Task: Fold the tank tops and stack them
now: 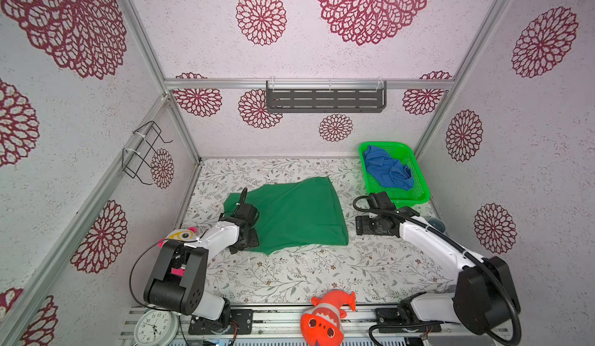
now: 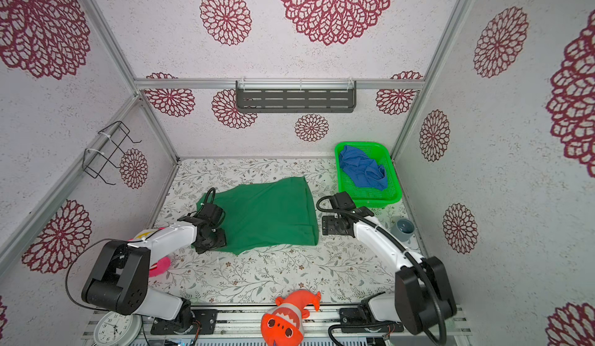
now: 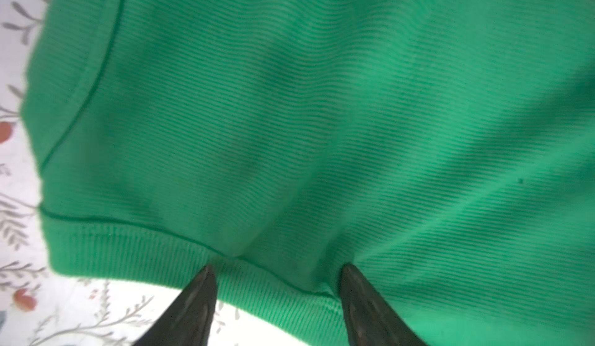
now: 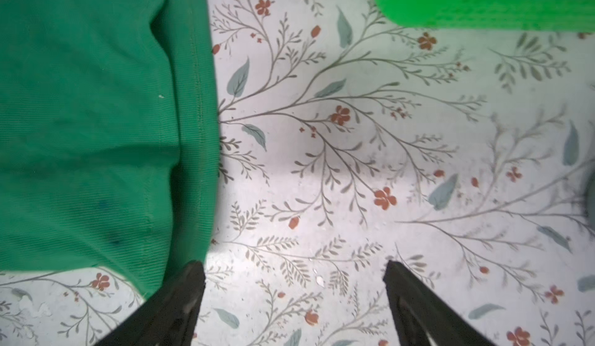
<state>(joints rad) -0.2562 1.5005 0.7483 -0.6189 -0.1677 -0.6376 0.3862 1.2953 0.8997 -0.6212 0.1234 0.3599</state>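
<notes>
Jaws gape on both: left gripper [image 3: 277,270] over the green tank top [image 1: 299,212], maybe touching its edge; right gripper [image 4: 293,265] just beside it.

White clock [image 1: 156,328] [image 2: 114,328], black hour numerals on its dial, 12, 11, 10, 9 legible, both top views

From here I see a table [image 1: 289,276] covered in a pale leaf-and-flower print. The dark green tank top [image 1: 296,212] lies spread flat across its middle. A bright green mesh basket [image 1: 412,200] sits in the far right corner, with a small grey cup [image 2: 404,228] near the right edge. A pink and yellow plush toy [image 2: 159,265] lies partly hidden at the left edge, and an orange plush fish [image 1: 325,318] overhangs the near edge
</notes>
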